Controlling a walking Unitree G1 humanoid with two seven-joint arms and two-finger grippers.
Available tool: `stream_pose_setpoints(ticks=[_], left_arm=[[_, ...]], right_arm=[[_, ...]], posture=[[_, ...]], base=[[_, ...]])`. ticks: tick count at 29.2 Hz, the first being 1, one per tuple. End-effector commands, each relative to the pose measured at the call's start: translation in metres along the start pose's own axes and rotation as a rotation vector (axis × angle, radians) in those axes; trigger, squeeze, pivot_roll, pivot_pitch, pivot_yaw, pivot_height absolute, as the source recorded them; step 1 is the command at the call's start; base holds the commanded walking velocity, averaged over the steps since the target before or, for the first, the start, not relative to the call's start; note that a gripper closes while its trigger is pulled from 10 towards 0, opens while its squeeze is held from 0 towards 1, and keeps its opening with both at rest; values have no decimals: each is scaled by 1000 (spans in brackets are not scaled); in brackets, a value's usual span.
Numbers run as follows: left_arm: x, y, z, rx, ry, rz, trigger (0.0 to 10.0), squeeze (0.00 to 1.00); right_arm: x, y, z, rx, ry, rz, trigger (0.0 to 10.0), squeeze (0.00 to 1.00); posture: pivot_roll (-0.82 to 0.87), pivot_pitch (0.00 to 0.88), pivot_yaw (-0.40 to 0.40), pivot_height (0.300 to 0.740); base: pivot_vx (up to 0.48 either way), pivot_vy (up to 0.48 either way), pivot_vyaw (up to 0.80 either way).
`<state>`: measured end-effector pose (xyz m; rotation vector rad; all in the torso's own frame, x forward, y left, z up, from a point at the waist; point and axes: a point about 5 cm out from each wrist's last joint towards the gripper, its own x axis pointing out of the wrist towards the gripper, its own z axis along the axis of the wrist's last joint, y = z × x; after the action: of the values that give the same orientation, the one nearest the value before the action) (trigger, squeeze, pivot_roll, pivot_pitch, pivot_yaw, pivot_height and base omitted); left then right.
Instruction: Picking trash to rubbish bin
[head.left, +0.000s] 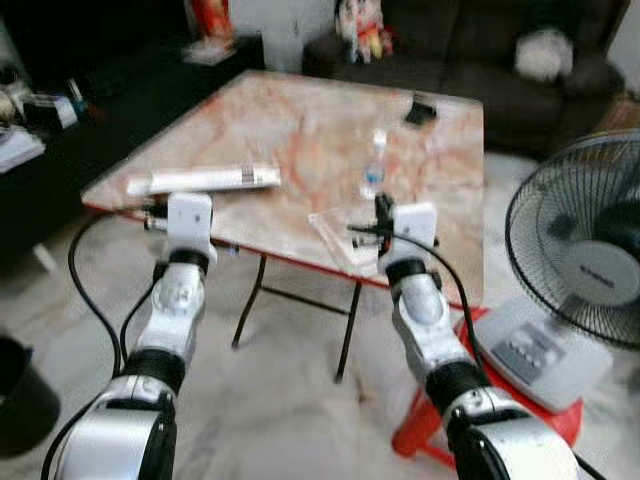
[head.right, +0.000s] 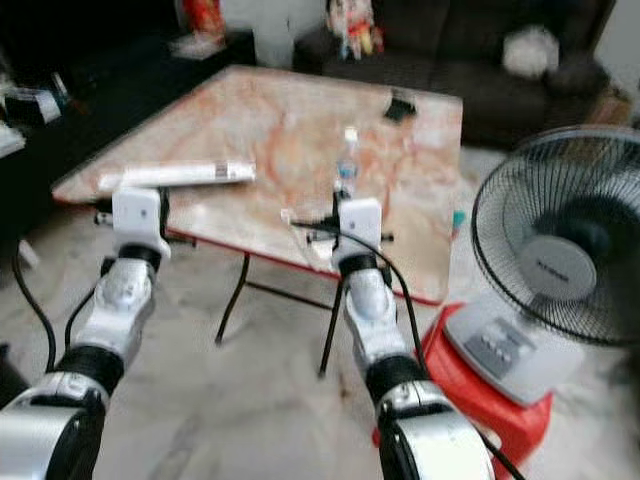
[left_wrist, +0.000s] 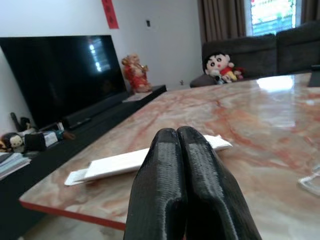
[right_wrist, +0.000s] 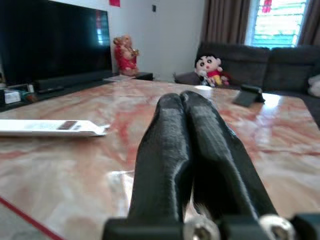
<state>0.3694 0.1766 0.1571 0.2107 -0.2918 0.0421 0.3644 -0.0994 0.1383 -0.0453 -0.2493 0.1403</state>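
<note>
The robot stood at the near edge of a marble-patterned bench (head.left: 300, 130), both arms raised to its rim. The left gripper (left_wrist: 186, 137) had its fingers pressed together, holding nothing, and pointed at a long white packet (head.left: 205, 179) lying flat just ahead of it on the bench. The packet's long axis ran crosswise to those fingers, along the near edge.

The right gripper (right_wrist: 181, 100) also had its fingers together and empty. Just to the left of it lay a clear plastic wrapper (head.left: 340, 232) at the bench edge, and a little farther in stood a small clear bottle (head.left: 374, 165), upright.

Each arm looked nearest to its own piece: left for the packet, right for the wrapper and bottle.
</note>
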Motion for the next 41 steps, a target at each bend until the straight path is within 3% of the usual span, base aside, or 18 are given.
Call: stream_pose_setpoints(ticks=[1,21,24,31,37,41], left_arm=[[3,-6,3,-2,0,-10,10000,0],[3,-7,4,0,-7,-28,10000,0],[2,-11,6,-16,-24,-74,10000,0],[-3,-29,-3,-74,56,-260,10000,0],[-9,-32,-5,-73,71,-350,10000,0],[-13,-35,-12,-68,140,-426,10000,0]], right_arm=[[3,-5,4,6,-8,-19,10000,0],[2,3,3,33,-8,12,10000,0],[1,3,3,36,-7,12,10000,0],[1,4,2,36,-6,19,10000,0],[0,6,1,38,-5,20,10000,0],[-1,8,0,42,-3,23,10000,0]], posture=[[57,20,-18,740],[60,31,-22,740],[61,29,-22,740],[54,13,-13,740],[54,3,-4,740],[58,0,3,740]], base=[[480,0,0],[480,0,-93],[0,0,0],[0,0,0],[0,0,0],[0,0,0]])
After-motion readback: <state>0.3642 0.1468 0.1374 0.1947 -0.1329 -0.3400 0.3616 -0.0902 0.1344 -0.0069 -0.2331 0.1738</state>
